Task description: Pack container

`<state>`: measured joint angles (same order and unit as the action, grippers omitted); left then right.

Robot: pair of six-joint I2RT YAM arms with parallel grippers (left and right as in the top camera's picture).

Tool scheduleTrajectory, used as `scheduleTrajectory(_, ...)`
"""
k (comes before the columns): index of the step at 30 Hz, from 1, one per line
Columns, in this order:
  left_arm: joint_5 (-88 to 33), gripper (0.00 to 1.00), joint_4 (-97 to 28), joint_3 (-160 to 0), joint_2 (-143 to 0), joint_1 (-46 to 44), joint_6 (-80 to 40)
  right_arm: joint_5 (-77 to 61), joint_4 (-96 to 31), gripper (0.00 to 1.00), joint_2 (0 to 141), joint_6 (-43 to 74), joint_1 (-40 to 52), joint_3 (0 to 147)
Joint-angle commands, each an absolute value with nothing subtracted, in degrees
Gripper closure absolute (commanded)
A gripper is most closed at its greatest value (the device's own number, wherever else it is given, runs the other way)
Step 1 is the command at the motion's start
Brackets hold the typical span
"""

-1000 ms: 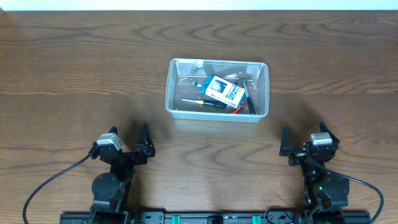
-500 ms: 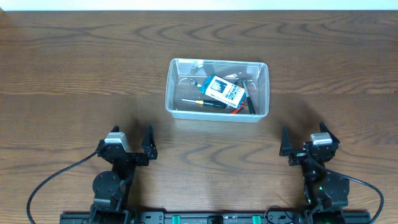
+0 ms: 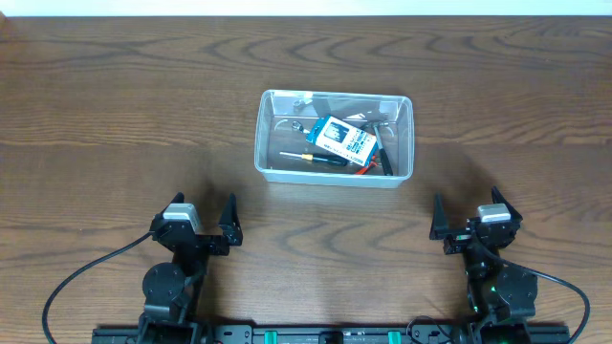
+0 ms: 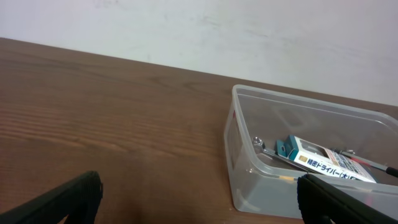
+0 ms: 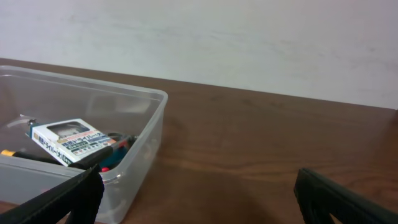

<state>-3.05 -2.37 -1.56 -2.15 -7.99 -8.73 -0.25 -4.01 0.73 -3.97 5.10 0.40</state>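
Note:
The clear plastic container stands on the table's middle, toward the back. Inside lie a blue-and-white box, a screwdriver and other small tools. It also shows in the left wrist view and the right wrist view. My left gripper is open and empty near the front left, well short of the container. My right gripper is open and empty near the front right. Both sets of fingertips hover over bare wood.
The table is dark wood. A pale wall rises behind its far edge. Black cables trail from the grippers toward the front edge.
The left gripper has turned slightly and shifted a little to the right since a second ago. The right arm and the container's contents have not moved.

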Motion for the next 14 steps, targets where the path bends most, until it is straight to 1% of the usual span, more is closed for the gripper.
scheduleTrajectory(1, -3.5, 0.02, -3.8, -0.2, -2.4, -8.2, -7.7, -0.6, -4.3, 0.01, 0.3, -3.3, 5.6, 0.3)
scheduleTrajectory(14, -3.4, 0.02, -3.8, -0.2, -2.4, -8.2, -7.7, -0.6, -4.3, 0.01, 0.3, -3.3, 5.6, 0.3)
